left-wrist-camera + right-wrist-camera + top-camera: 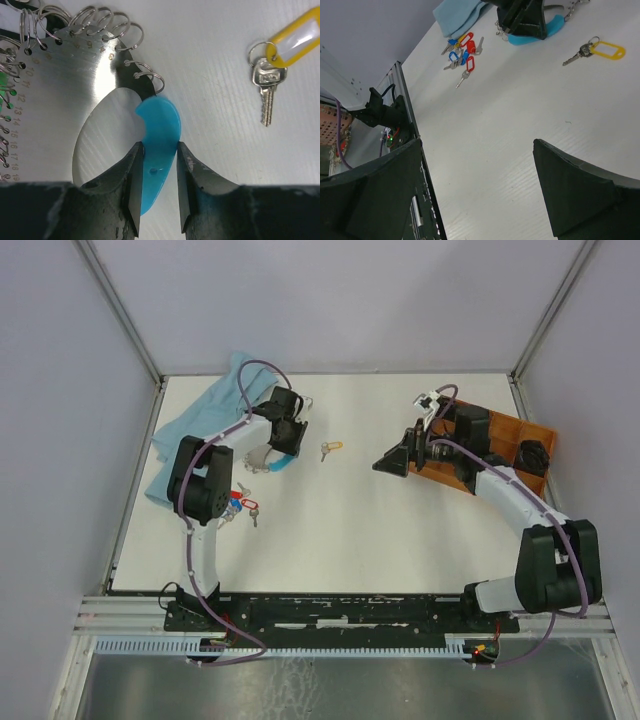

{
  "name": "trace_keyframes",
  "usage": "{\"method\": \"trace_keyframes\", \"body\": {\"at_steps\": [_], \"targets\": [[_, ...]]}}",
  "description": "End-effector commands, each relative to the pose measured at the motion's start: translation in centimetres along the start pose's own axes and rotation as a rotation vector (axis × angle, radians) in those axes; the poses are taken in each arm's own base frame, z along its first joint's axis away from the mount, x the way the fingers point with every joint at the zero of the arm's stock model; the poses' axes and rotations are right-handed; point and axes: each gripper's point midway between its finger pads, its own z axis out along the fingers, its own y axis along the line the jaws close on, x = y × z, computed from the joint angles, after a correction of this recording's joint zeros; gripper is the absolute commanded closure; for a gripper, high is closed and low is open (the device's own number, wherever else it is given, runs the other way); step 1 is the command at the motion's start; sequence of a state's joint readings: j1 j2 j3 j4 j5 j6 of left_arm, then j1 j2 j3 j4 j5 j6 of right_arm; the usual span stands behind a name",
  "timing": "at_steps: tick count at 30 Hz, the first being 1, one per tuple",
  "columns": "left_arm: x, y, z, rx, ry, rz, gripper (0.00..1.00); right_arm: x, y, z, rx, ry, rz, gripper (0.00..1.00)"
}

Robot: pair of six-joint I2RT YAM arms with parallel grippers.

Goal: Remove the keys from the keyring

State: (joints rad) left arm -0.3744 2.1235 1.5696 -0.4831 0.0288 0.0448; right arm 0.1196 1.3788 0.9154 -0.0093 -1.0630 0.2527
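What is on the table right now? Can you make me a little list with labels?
keyring: metal plate edged with little rings, with a blue handle
left gripper: shut on the keyring, at its blue handle
right gripper: open, holding nothing
yellow-tagged key: loose on the table, apart from the keyring
red and blue tagged keys: loose in a small bunch
blue cloth: along the left side

The keyring, partly seen
The left wrist view crops it at left and top, the yellow tag at right; from above the left arm covers most of it, and the tagged keys are too small to count.
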Motion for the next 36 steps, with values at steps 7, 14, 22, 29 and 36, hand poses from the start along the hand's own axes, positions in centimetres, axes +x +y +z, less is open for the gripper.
{"method": "trace_keyframes", "body": {"at_steps": [7,14,22,29,36], "targets": [[-4.8,-3.3,-6.0,0.152,-0.184,-0.040,0.77,-0.4,-2.5,5.5,0.052,-0.255,0.060,0.00],[-4.3,-4.8,-7.3,0.219,-0.204,-0.062,0.77,2.1,-3.2,10.1,0.084,-0.303,0.120,0.00],[-4.0,-7.1,-8.0,0.338,-0.246,-0.122,0.78,4.4,-4.2,15.1,0.067,-0.310,0.172,0.00],[-4.4,-9.2,-9.1,0.437,-0.320,-0.199,0.78,6.2,-3.0,17.4,0.081,-0.274,0.159,0.01],[-4.4,-10.7,-9.7,0.500,-0.352,-0.262,0.79,6.0,-3.5,18.7,0.090,-0.291,0.201,0.14]]}}
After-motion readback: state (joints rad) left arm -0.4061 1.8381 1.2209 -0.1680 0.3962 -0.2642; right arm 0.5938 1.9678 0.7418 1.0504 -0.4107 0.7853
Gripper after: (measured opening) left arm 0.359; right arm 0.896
